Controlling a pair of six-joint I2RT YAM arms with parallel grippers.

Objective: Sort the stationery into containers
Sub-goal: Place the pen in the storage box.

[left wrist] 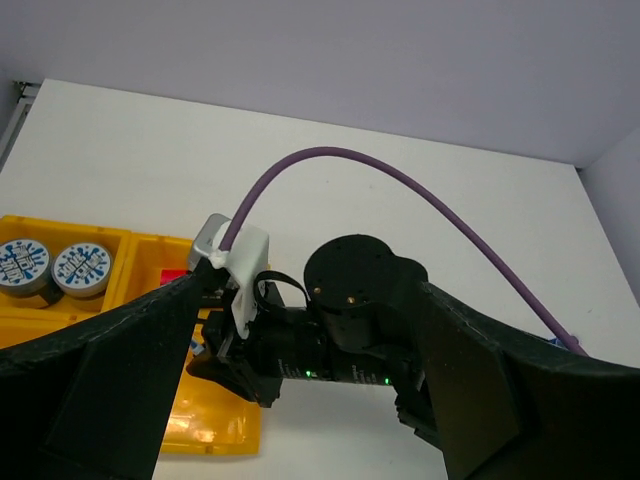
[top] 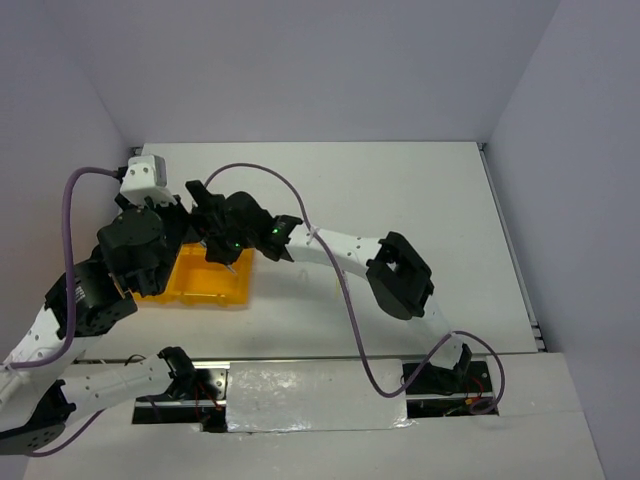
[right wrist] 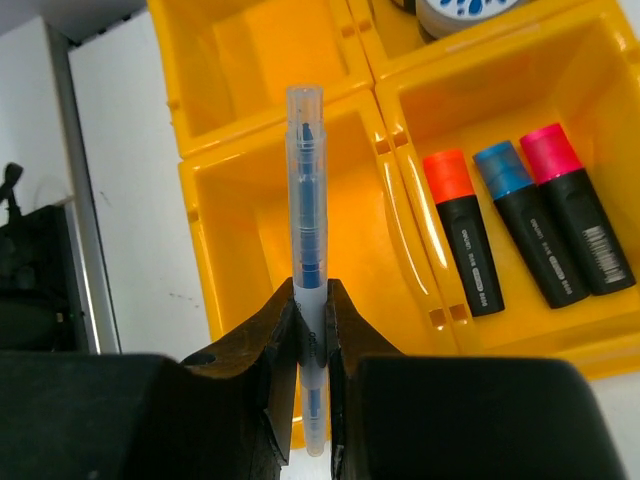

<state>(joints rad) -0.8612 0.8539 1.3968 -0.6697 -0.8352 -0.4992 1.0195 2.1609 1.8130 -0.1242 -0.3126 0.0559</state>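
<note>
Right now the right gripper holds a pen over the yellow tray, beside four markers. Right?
No, three markers, not four; the right wrist view shows it. The right gripper does hold the pen over the yellow tray.

Under the right end effector (right wrist: 310, 305) the compartment (right wrist: 250, 230) shows bare yellow floor, room to go down; only the pen (right wrist: 307, 180) in its grip stands over it. The neighbour compartment is taken by three markers (right wrist: 525, 225) lying side by side, behind a wall of the tray (right wrist: 385, 190). Seen from above, the left arm (top: 130, 250) covers the tray's left part. The right arm's wrist (left wrist: 350, 310) and a purple cable (left wrist: 400, 178) stand in front of the wide-apart left end effector (left wrist: 310, 390). Right of the tray the table (top: 420, 190) lies open.
</note>
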